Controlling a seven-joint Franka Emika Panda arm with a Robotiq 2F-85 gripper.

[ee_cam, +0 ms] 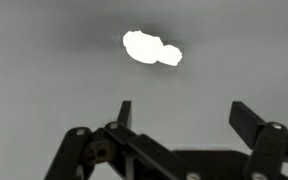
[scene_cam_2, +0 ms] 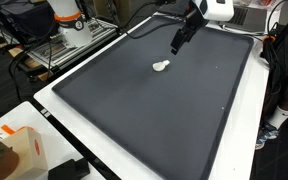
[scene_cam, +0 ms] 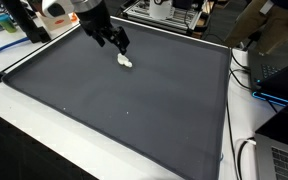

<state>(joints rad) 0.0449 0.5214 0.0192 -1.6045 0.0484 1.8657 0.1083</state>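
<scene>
White lump (scene_cam: 126, 61) is lying on the dark mat (scene_cam: 134, 120), near the middle. Gripper (scene_cam: 121, 47) is hovering above it, jaws spread wide, holding nothing, not touching it.

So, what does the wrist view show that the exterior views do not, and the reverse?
Only the wrist view: the pincer close up, its fingers spread open with nothing between them. Only an exterior view: the whole mat, the arm, the white table around the mat, and a box. Both: the white lump lying on the dark mat, near the pincer but apart from it.
</scene>
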